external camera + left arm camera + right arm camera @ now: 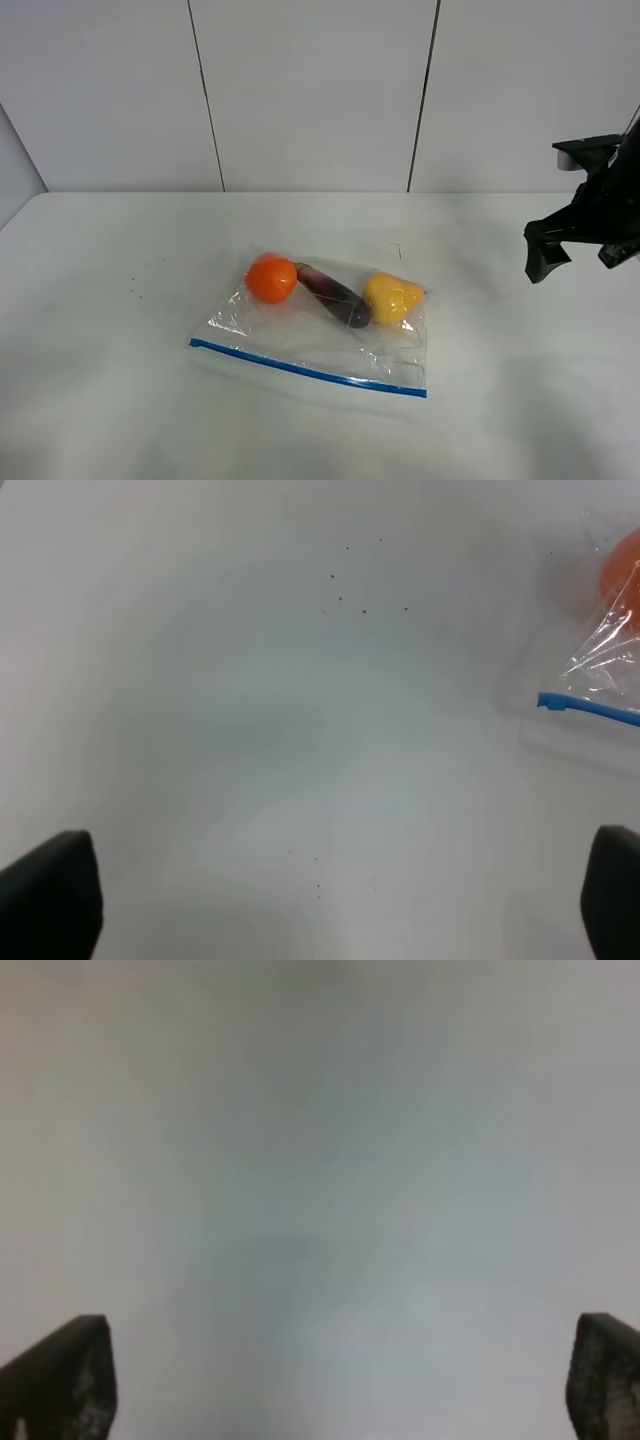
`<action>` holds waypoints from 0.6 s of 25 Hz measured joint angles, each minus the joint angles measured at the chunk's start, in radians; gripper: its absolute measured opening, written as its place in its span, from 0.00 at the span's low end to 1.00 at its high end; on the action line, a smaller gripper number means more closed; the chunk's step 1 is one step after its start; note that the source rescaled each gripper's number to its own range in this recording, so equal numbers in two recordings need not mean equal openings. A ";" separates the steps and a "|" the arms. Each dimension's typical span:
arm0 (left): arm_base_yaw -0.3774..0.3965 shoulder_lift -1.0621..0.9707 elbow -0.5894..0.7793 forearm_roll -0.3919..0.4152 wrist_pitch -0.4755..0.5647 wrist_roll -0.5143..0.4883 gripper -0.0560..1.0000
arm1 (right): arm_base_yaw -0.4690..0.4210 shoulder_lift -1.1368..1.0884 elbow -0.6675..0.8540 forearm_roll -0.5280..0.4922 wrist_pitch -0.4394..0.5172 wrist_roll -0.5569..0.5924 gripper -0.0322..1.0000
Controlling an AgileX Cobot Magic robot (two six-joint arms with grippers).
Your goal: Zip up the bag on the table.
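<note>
Exterior high view: bag [315, 335] lies mid-worktop [100, 400], blue zipper strip [305, 370] on its near edge. Both end effectors, left [340, 900] and right [340, 1380], are spread wide, empty, nowhere touching it. Looks like approach; next, pin one zipper end.

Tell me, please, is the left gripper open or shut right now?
Open: in its wrist view the left gripper's fingertips sit at opposite edges, with only bare table between.

clear bag [330, 340] (blue zipper strip [305, 369]), white table [120, 400]
</note>
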 joint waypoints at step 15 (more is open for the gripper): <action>0.000 0.000 0.000 -0.001 0.002 0.001 1.00 | 0.001 -0.082 0.000 0.052 -0.056 -0.011 1.00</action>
